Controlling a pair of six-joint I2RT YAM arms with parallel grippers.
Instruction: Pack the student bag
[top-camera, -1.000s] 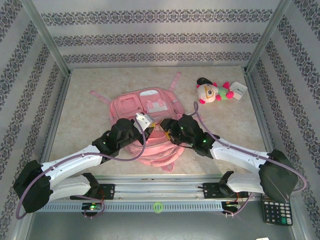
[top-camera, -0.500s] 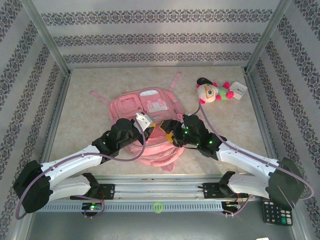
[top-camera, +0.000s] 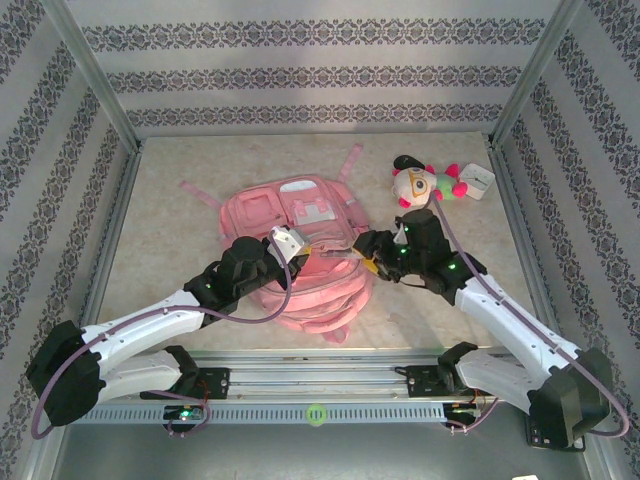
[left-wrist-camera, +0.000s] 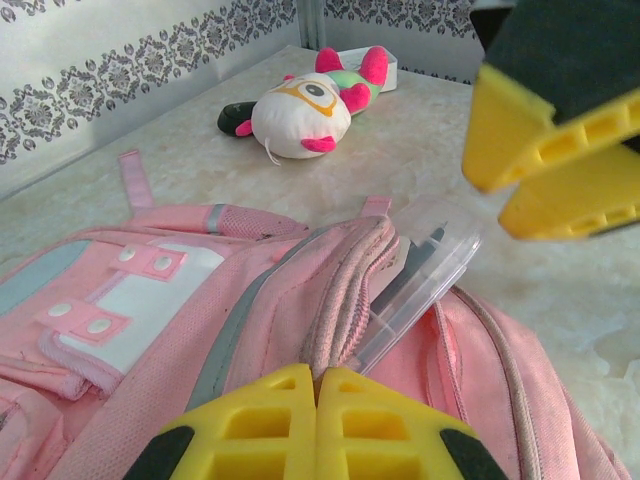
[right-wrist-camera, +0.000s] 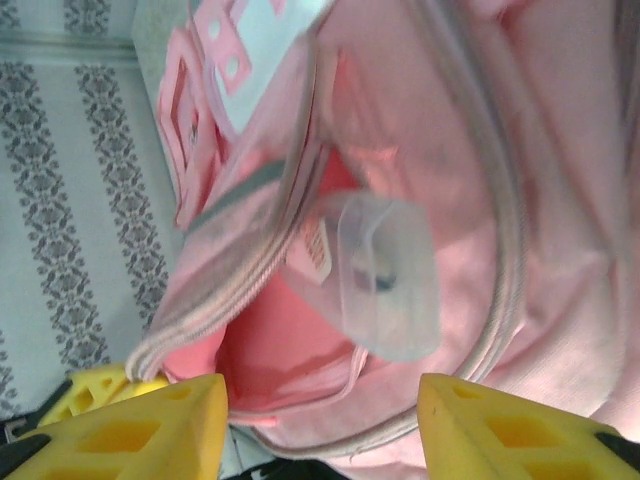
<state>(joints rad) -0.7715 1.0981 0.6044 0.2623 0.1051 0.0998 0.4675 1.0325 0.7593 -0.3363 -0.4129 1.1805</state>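
Noted bare worktop (top-camera: 160, 260) at frame left. Found left hand (left-wrist-camera: 318, 385) clamped shut on student bag (top-camera: 300, 210) rim, right hand (top-camera: 371, 263) parted, empty, near protruding clear case (left-wrist-camera: 425, 262); plush toy (top-camera: 425, 184) upper right.

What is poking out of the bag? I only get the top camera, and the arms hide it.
Observer: A clear plastic case with something dark and pen-like inside. The left wrist view shows it half out of the bag's opening.
Operator: Is a gripper holding it?
Observer: No. The right gripper is open, and the case lies just ahead of it, untouched.
Operator: And the other one?
Observer: The left gripper is shut on the bag's zipper edge, right beside the case.
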